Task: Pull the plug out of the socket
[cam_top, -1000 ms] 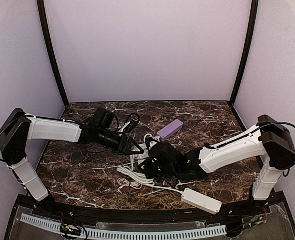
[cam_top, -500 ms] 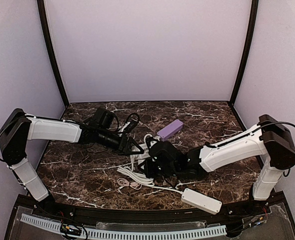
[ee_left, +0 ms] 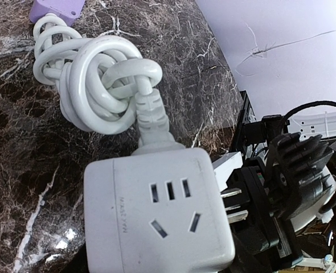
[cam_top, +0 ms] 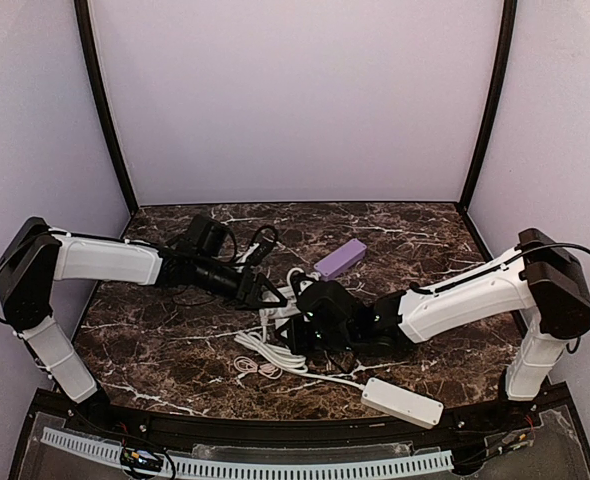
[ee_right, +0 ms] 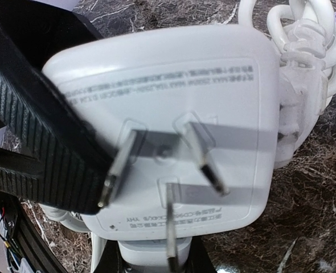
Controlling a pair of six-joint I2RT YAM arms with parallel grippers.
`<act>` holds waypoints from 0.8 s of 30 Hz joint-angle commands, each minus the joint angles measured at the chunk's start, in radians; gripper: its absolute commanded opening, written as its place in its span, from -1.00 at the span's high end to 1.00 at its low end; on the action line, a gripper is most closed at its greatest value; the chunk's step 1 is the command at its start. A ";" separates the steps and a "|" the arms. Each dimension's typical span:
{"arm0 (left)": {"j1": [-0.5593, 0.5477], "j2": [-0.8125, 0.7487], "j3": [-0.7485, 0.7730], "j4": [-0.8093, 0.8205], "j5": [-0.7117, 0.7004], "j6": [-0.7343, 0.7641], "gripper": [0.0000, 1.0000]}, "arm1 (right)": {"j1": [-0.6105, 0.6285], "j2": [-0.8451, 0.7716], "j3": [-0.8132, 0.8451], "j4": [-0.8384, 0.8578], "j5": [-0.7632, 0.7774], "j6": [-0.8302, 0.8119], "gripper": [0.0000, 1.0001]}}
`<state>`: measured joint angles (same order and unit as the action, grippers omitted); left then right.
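The socket point(ee_left: 156, 210) is a white cube that fills the low part of the left wrist view, close to my left gripper point(cam_top: 273, 294), whose fingers it hides. The plug point(ee_left: 152, 122) sits pushed into the cube's top face, and its thick white cord point(ee_left: 99, 74) coils behind. In the right wrist view the socket point(ee_right: 162, 114) shows its three-pronged back, with the plug point(ee_right: 293, 114) on its right side. A black ribbed finger point(ee_right: 37, 125) lies against its left side. My right gripper point(cam_top: 303, 322) is right at the pronged face. Both its fingertips show at the low edge.
The long white power strip point(cam_top: 402, 402) lies near the front edge at the right. A purple block point(cam_top: 340, 258) lies behind the coil. A thin pale cable point(cam_top: 260, 368) lies in front of the grippers. Purple walls enclose the marble table point(cam_top: 155, 340).
My right gripper has not moved. My left arm has not moved, and the plug stays in the socket.
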<state>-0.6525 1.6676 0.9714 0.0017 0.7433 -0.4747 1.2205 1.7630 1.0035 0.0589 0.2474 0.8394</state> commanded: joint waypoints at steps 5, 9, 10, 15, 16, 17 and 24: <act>0.112 -0.072 -0.017 -0.020 -0.129 0.050 0.94 | 0.051 -0.062 -0.021 -0.051 0.114 -0.143 1.00; 0.118 -0.072 -0.015 -0.021 -0.128 0.050 0.94 | 0.078 -0.070 -0.039 -0.003 0.109 -0.218 1.00; 0.119 -0.073 -0.014 -0.021 -0.127 0.050 0.94 | 0.083 -0.073 -0.044 0.002 0.107 -0.231 1.00; 0.128 -0.081 -0.018 -0.021 -0.132 0.051 0.94 | 0.104 -0.097 -0.073 0.034 0.092 -0.286 1.00; 0.130 -0.082 -0.018 -0.021 -0.134 0.051 0.94 | 0.104 -0.102 -0.078 0.038 0.092 -0.291 1.00; 0.131 -0.083 -0.018 -0.021 -0.134 0.051 0.94 | 0.105 -0.105 -0.083 0.040 0.091 -0.292 1.00; 0.134 -0.083 -0.019 -0.020 -0.136 0.051 0.95 | 0.104 -0.111 -0.083 0.039 0.117 -0.266 1.00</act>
<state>-0.5076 1.6264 0.9504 -0.0616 0.6163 -0.4450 1.3170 1.6676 0.9237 0.0910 0.3374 0.5728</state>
